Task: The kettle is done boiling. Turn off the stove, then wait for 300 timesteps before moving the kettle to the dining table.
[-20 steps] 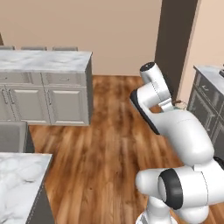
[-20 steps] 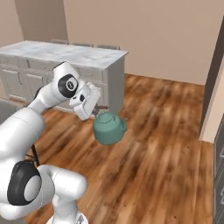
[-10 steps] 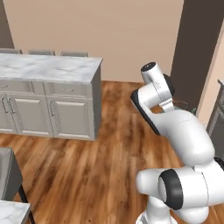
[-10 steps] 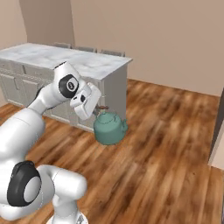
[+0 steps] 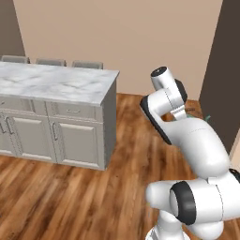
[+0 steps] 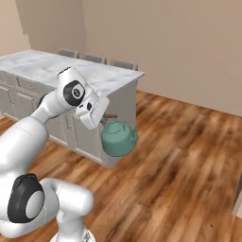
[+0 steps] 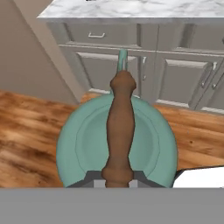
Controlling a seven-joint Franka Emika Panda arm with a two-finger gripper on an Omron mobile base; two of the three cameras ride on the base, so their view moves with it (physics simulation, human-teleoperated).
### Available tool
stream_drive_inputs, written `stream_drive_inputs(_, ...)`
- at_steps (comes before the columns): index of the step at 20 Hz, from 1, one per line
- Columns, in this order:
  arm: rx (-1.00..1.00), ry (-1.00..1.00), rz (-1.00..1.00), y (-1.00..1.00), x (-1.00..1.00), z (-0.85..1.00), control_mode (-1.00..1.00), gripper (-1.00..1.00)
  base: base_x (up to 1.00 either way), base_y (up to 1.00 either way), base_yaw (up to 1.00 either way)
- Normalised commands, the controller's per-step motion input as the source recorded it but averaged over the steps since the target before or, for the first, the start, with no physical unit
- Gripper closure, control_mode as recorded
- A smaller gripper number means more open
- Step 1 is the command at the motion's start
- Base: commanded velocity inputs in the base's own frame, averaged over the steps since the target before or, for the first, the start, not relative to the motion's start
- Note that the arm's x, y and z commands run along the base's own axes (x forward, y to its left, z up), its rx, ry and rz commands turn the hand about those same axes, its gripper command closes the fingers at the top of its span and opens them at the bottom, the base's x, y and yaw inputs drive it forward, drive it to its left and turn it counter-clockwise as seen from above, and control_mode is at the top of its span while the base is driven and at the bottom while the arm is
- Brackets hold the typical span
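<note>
Base swung toward the marble counter; views shifted with it. Gripper stayed clamped on kettle handle, kettle hung above floor. Transport underway, table not reached.

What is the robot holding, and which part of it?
The kettle, held by its brown handle in the shut gripper.

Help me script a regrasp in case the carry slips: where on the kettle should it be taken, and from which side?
By the brown handle arching over the kettle, at a slant from above, from the side opposite the spout. The handle is a narrow bar across the lid's centre, so the body hangs level beneath it. The tool is shut on it this way now, pads either side of the bar.
</note>
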Motion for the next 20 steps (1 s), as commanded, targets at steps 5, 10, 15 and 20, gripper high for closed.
stream_drive_inputs(5,0.0,0.0,0.0,0.0,0.0,0.0,1.0,1.0,0.89,-0.5,0.23)
stream_drive_inputs(10,0.0,0.0,0.0,0.0,0.0,0.0,1.0,1.0,0.78,-0.5,0.24)
stream_drive_inputs(15,0.0,0.0,0.0,0.0,0.0,0.0,1.0,1.0,0.59,-0.57,0.28)
stream_drive_inputs(20,0.0,0.0,0.0,0.0,0.0,0.0,1.0,1.0,0.33,-0.58,0.32)
